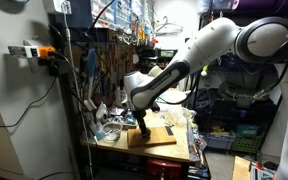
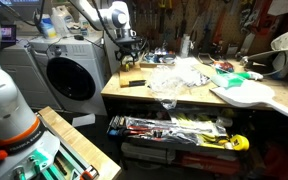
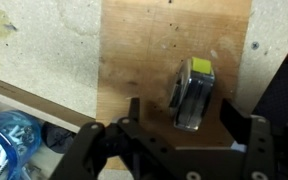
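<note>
A small silver and yellow object point(image 3: 194, 92) lies on a wooden board point(image 3: 144, 60) on the workbench. In the wrist view my gripper point(image 3: 181, 116) is open and low over the board, with one dark finger on each side of the object's near end. I cannot tell whether the fingers touch it. In both exterior views the white arm reaches down to the board point(image 1: 154, 138) point(image 2: 134, 67), with the gripper point(image 1: 141, 125) point(image 2: 127, 56) just above it. The object itself is too small to make out there.
A blue tub of small metal parts point(image 3: 4, 150) sits off the board's corner. Crumpled clear plastic point(image 2: 179, 75), tools and a white flat shape point(image 2: 249, 95) crowd the bench. A washing machine point(image 2: 74, 75) stands beside it. A tool wall point(image 1: 114, 50) rises behind.
</note>
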`<state>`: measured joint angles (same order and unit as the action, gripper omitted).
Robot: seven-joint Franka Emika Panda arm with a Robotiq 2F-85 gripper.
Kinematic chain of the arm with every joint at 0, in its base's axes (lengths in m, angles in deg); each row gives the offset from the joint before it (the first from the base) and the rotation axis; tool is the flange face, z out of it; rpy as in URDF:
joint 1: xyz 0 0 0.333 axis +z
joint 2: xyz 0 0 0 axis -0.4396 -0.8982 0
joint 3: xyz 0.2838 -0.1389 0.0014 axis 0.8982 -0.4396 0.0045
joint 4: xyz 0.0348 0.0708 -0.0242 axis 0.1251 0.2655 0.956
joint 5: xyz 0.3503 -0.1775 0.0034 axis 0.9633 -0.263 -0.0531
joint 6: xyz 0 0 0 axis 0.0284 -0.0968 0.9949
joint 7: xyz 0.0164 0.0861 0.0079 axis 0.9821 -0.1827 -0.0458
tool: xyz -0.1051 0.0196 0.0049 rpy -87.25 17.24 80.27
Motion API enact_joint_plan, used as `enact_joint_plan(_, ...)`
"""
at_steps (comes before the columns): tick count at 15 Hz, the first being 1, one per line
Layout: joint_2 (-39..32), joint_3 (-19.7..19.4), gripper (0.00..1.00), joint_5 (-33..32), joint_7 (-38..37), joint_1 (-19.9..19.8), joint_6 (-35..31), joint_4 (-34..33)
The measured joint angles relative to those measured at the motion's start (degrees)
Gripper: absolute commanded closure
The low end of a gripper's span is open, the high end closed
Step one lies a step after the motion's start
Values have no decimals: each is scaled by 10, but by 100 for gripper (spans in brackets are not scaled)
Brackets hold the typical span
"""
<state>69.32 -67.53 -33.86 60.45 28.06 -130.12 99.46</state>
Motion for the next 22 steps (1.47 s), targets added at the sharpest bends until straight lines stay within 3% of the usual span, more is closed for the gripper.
enact_joint_plan(8,37,4,0,27,-33,0,-6,19)
enact_joint_plan(12,134,12,0,143,-41,-5,-6,91)
enact_joint_plan(15,224,3,0,189,-89,-5,-6,164)
enact_joint_plan(22,405,-42,0,180,-252,-18,35,294)
